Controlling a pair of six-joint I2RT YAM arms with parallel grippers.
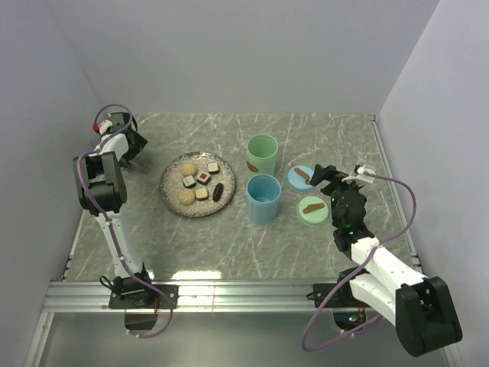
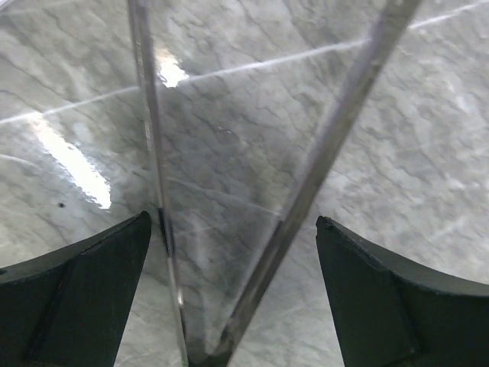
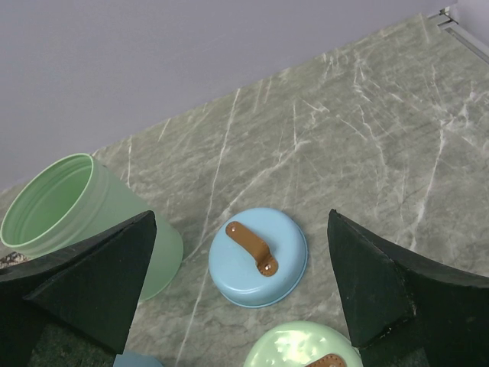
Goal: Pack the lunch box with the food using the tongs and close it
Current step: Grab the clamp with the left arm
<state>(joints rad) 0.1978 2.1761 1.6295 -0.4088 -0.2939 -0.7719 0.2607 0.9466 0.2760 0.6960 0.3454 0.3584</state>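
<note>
L fingers (image 2: 84, 298) spread astride tongs (image 2: 325, 149), 10 o'clock of plate (image 1: 163, 186), prob. to squeeze both arms; R fingers (image 3: 397, 298) released, idle.

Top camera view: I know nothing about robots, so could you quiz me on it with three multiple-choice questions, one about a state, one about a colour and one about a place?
1. The green cup and blue cup are: A) upright with no lids on; B) lidded; C) tipped over.
2. The farther-back lid is: A) red; B) blue; C) yellow.
3. The food lies: A) in the blue cup; B) on that lid; C) on the round plate.

Answers:
1. A, both cups stand with open mouths showing.
2. B, its top is plainly light blue.
3. C, the pieces sit on the plate, left of the cups.
</note>
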